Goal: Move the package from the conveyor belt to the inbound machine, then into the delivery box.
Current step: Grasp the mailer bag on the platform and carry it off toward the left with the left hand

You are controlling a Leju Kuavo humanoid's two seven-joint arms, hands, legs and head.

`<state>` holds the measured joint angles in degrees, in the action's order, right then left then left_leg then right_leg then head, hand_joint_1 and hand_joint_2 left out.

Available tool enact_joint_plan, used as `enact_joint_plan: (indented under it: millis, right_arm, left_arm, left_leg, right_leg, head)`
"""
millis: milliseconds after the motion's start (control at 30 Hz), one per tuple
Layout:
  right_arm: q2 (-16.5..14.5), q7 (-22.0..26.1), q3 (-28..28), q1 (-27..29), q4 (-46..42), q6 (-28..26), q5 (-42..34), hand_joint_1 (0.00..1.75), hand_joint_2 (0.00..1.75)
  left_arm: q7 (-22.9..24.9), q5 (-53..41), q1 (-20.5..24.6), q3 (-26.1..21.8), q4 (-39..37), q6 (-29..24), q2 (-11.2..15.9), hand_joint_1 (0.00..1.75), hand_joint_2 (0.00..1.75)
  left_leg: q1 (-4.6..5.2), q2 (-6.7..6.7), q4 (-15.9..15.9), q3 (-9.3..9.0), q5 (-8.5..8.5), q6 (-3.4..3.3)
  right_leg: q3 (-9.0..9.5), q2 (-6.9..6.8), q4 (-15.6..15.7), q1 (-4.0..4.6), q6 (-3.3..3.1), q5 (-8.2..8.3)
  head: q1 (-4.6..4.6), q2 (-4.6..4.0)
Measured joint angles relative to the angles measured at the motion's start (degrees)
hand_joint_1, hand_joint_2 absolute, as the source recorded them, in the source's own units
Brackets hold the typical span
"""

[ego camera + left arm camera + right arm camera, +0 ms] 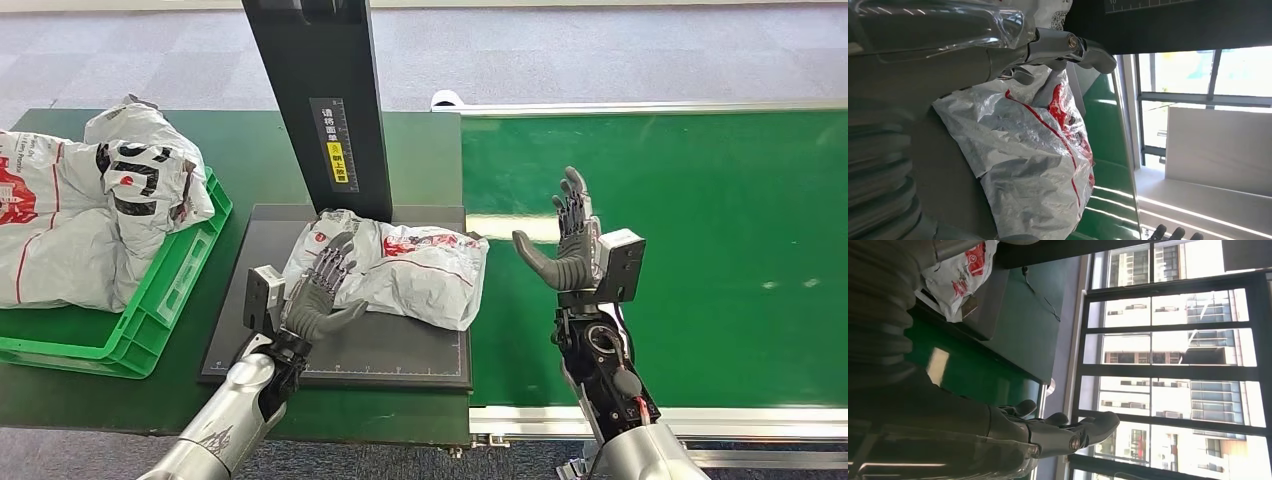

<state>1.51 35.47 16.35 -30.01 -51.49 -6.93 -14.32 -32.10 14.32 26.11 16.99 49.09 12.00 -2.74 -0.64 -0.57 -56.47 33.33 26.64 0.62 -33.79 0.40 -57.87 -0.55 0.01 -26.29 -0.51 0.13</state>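
Observation:
The package is a crumpled white plastic mailer with red print, lying flat on the black platform of the inbound machine. My left hand hovers above its left end, fingers held open over the bag and thumb spread along its near edge. The left wrist view shows the package under my left hand, the thumb held off it. My right hand is raised with fingers spread over the green conveyor belt, just right of the package and holding nothing. The right wrist view shows my right hand and the package beyond.
The machine's black column rises right behind the package. At the left, a green delivery box holds several white mailers piled above its rim. The belt's metal rail runs along the near edge.

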Motion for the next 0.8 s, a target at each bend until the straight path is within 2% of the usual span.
enact_joint_plan:
  millis: [167,233,300,400,467,533,667,800]
  right_arm:
    - [0.07,-1.2,-0.22,0.7,-0.27,0.55,-1.49,0.0,1.75]
    - [0.08,-2.42,-0.22,1.31,-0.33,1.63,-2.29,0.0,1.75]
    - [0.08,-3.24,-0.05,1.84,-0.32,2.62,-2.48,0.0,1.75]
    - [0.06,-4.02,0.68,2.46,-0.2,3.86,-1.98,0.0,1.75]
    - [0.03,-4.85,1.55,2.64,0.16,5.2,-1.14,0.0,1.75]
    - [-0.05,-5.82,2.58,2.6,0.91,7.09,-0.35,0.0,1.75]
    - [-0.35,-7.14,4.22,1.87,3.56,11.21,-0.07,0.0,1.75]
    - [-0.48,-7.83,4.69,1.04,5.73,12.78,-0.17,0.0,1.75]
  left_arm:
    - [0.88,0.52,0.3,0.28,-0.64,-0.07,0.14,0.0,1.75]
    - [1.29,0.09,0.64,0.36,-0.78,-1.8,0.13,0.0,1.75]
    - [1.14,-3.25,1.37,0.79,-0.82,-6.98,0.11,0.0,1.75]
    - [2.01,-13.54,3.65,2.88,-1.27,-19.16,0.1,0.0,1.75]
    - [4.29,-22.25,5.87,5.1,-2.25,-26.15,0.13,0.0,1.75]
    - [7.31,-30.8,8.17,7.82,-3.61,-29.96,0.19,0.0,1.75]
    - [12.88,-44.37,11.4,14.09,-6.11,-29.26,0.25,0.0,1.75]
    - [16.59,-51.74,12.39,18.47,-7.49,-25.7,0.14,0.0,1.75]
  left_leg:
    - [0.0,-0.01,0.0,0.0,0.0,0.0]
    - [0.0,0.0,0.0,0.0,0.0,0.0]
    - [-0.01,-0.01,0.0,0.0,0.0,0.0]
    - [-0.01,-0.03,0.0,0.01,-0.01,0.0]
    - [-0.01,-0.03,0.0,0.01,-0.01,-0.01]
    - [-0.01,-0.02,0.0,0.01,-0.01,-0.01]
    - [0.0,-0.03,0.0,0.01,-0.01,-0.01]
    - [0.0,-0.02,0.0,0.01,0.0,-0.01]
  right_leg:
    - [0.0,0.0,0.0,0.0,0.0,0.0]
    - [-0.01,0.0,0.0,0.0,0.0,0.0]
    - [-0.01,-0.01,0.0,0.0,0.0,0.0]
    - [0.01,-0.02,0.0,0.01,0.0,0.0]
    - [0.02,-0.02,0.0,0.01,0.0,0.0]
    - [0.03,-0.02,0.0,0.01,0.0,0.0]
    - [0.04,-0.02,0.0,0.0,0.0,0.0]
    - [0.01,-0.01,0.0,0.0,0.0,0.0]
  head:
    - [0.0,0.01]
    - [-0.01,0.0]
    - [-0.01,-0.01]
    - [-0.01,-0.01]
    - [-0.01,-0.01]
    - [0.0,-0.01]
    - [-0.02,0.0]
    - [-0.01,0.0]
